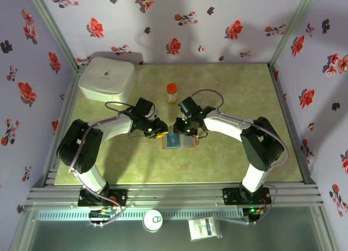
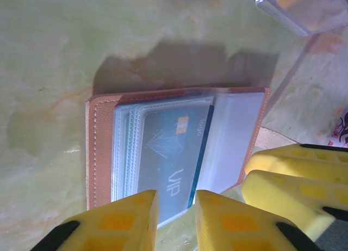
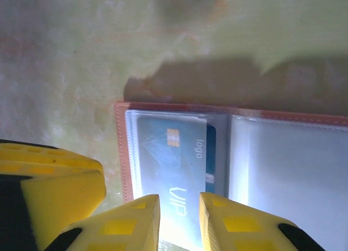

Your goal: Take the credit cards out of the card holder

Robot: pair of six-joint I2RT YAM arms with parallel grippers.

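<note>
Inside one card holder (image 2: 99, 153), two cards (image 2: 163, 153)

The card holder (image 2: 100, 153) looks like reddish-brown leather, matt, with a stitched seam along its edge. Inside, its sleeves (image 2: 234, 136) are clear soft plastic, glossy and catching white glare, with welded seams. The card (image 2: 168, 158) in the front sleeve is smooth teal plastic with pale print and a small gold chip. The fingers (image 2: 119, 221) are yellow and matt, like moulded foam or rubber, with black parts at the base. The table (image 2: 49, 55) is smooth, green-marbled, with a dull sheen. The box (image 2: 304, 8) is clear hard plastic. The frame (image 1: 174, 195) is ribbed bare metal. The walls (image 1: 217, 38) look like matt printed cloth or paper.
</note>
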